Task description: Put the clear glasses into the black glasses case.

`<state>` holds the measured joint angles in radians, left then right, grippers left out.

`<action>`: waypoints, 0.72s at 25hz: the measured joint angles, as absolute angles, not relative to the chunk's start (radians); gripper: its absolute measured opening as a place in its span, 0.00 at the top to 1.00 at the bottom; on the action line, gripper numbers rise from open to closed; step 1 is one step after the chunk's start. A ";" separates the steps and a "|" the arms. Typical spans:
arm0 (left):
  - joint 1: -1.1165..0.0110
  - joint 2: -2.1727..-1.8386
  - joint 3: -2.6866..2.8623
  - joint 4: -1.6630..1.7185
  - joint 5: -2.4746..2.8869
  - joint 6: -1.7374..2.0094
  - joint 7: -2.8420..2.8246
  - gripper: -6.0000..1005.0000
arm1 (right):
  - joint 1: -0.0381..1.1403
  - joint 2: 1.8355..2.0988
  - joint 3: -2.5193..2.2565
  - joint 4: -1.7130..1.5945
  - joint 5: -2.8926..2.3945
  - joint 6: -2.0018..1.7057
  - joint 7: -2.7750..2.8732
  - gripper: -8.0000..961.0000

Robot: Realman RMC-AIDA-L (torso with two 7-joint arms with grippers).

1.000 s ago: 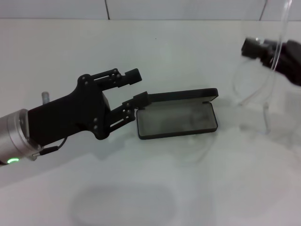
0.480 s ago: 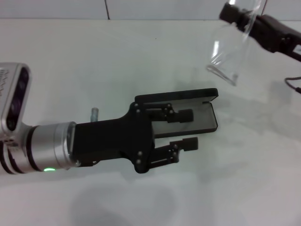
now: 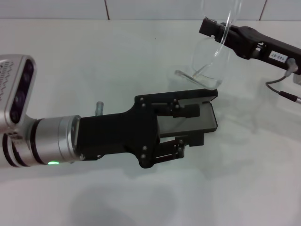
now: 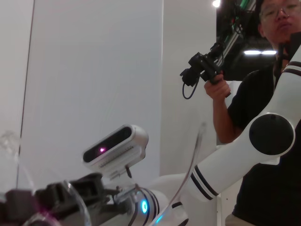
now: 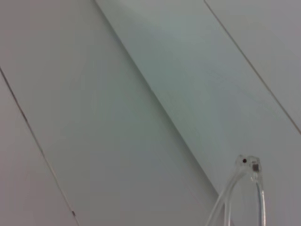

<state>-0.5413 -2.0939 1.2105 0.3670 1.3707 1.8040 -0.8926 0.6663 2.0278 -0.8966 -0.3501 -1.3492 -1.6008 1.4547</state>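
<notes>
The clear glasses now hang above the far edge of the black glasses case, closer to it than half a second ago, pinched at the bridge by the right gripper. The case lies open on the tabletop. The left gripper, fingers spread narrowly, has slid further over the case and hovers well above it, so lowering the glasses in looks next.

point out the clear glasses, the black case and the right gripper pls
clear glasses (image 3: 207, 61): head view, on the transparent lens, held up above the case.
black glasses case (image 3: 209, 120): head view, on the grey lining near its right end.
right gripper (image 3: 214, 28): head view, at the fingers gripping the bridge.
</notes>
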 joint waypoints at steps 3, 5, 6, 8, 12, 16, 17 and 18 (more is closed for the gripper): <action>-0.549 -2.093 1.209 0.367 1.370 1.805 -0.894 0.48 | 0.682 2.028 -0.908 -0.338 -1.346 -1.570 1.441 0.88; -0.552 -2.093 1.208 0.368 1.365 1.805 -0.896 0.48 | 0.692 2.028 -0.912 -0.331 -1.346 -1.550 1.434 0.88; -0.553 -2.093 1.209 0.368 1.359 1.806 -0.896 0.48 | 0.697 2.028 -0.915 -0.327 -1.345 -1.541 1.431 0.88; -0.555 -2.093 1.210 0.368 1.350 1.806 -0.896 0.48 | 0.712 2.028 -0.923 -0.312 -1.343 -1.526 1.424 0.88; -0.558 -2.092 1.207 0.368 1.330 1.806 -0.896 0.47 | 0.739 2.028 -0.972 -0.300 -1.342 -1.493 1.415 0.89; -0.557 -2.088 1.206 0.368 1.298 1.804 -0.896 0.47 | 0.752 2.028 -1.035 -0.312 -1.343 -1.474 1.397 0.89; -0.557 -2.088 1.205 0.368 1.296 1.804 -0.896 0.47 | 0.753 2.027 -1.051 -0.318 -1.345 -1.472 1.394 0.89; -0.557 -2.086 1.205 0.368 1.295 1.803 -0.896 0.47 | 0.753 2.025 -1.069 -0.328 -1.348 -1.469 1.393 0.89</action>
